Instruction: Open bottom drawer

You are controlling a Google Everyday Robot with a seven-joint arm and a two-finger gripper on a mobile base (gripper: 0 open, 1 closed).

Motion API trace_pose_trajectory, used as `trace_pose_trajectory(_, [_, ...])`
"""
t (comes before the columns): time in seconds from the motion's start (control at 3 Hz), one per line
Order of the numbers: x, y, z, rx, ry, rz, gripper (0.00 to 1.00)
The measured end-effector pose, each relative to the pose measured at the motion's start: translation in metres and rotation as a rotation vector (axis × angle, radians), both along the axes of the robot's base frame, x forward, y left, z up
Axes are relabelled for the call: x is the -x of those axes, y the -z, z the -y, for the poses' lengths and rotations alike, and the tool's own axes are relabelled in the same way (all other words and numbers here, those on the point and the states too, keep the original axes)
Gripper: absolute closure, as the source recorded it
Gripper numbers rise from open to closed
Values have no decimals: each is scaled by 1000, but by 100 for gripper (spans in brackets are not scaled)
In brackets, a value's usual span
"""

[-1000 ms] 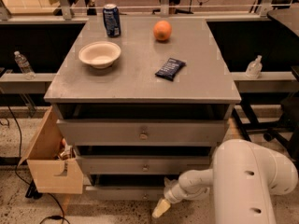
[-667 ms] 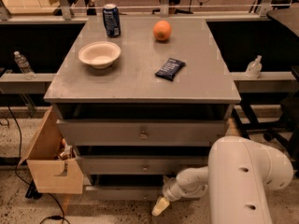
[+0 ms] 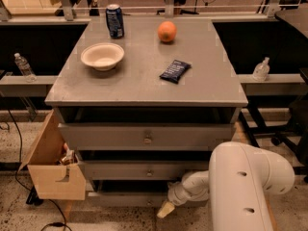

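Observation:
The grey cabinet (image 3: 144, 85) has three drawers stacked in front. The bottom drawer (image 3: 125, 199) is the lowest, slim grey panel, just above the floor. Its knob is visible just to the left of the gripper. The gripper (image 3: 165, 209), with a cream tip, sits low at the right part of the bottom drawer's front, at the end of the white arm (image 3: 245, 186) reaching in from the lower right. The middle drawer (image 3: 144, 171) and the top drawer (image 3: 147, 137) are above it, each with a small round knob.
On the cabinet top are a white bowl (image 3: 102, 56), a blue can (image 3: 114, 20), an orange (image 3: 167, 32) and a dark snack packet (image 3: 175, 70). A cardboard box (image 3: 50, 170) stands at the cabinet's left. Water bottles (image 3: 261, 69) stand on side shelves.
The big white arm body has shifted a little to the left. The gripper has stayed at about the same spot by the bottom drawer front.

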State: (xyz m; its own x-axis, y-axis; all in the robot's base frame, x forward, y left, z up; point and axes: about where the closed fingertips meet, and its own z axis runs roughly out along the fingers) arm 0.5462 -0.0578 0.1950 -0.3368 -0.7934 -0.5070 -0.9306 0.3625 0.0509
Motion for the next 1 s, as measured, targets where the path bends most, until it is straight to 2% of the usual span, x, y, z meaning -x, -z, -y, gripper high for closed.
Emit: trace_pose_trajectory(1.0, [0,12,6,-1,18,-24,83])
